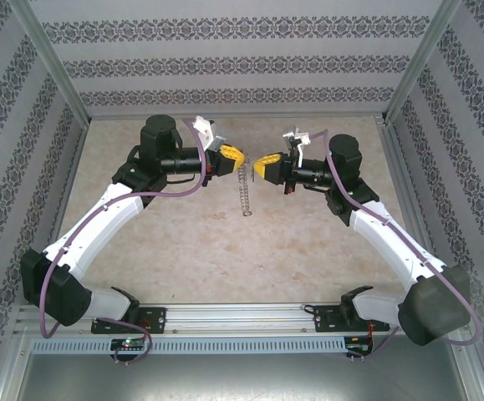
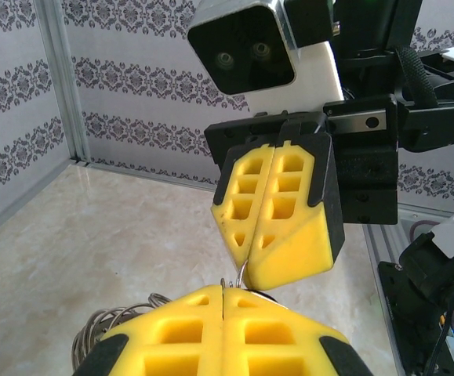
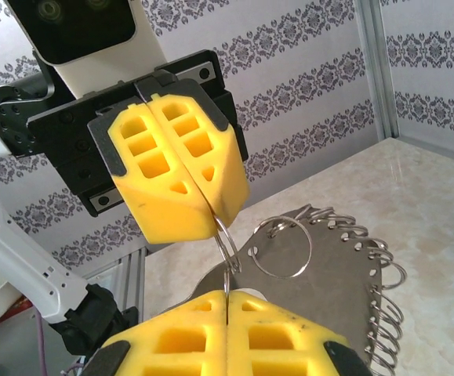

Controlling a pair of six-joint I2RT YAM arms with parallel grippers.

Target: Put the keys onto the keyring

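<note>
My two grippers meet tip to tip above the middle of the table, left gripper [image 1: 235,157] and right gripper [image 1: 262,167]. Both are shut. The keyring [image 3: 321,282] is a flat silvery piece with many small rings along its rim, and it hangs below them [image 1: 247,196]. In the right wrist view the left gripper [image 3: 213,219] pinches a small split ring [image 3: 228,243], which links to a thin wire held in my right gripper [image 3: 227,296]. From the left wrist, the right gripper [image 2: 250,268] holds a curved wire just above my left gripper [image 2: 223,291]. The keys are hidden.
Patterned walls and aluminium posts [image 1: 62,75] close in the beige table [image 1: 183,251] on three sides. A rail [image 1: 242,317] with both arm bases runs along the near edge. Part of the keyring's ring fan [image 2: 105,321] pokes out left of my left fingers.
</note>
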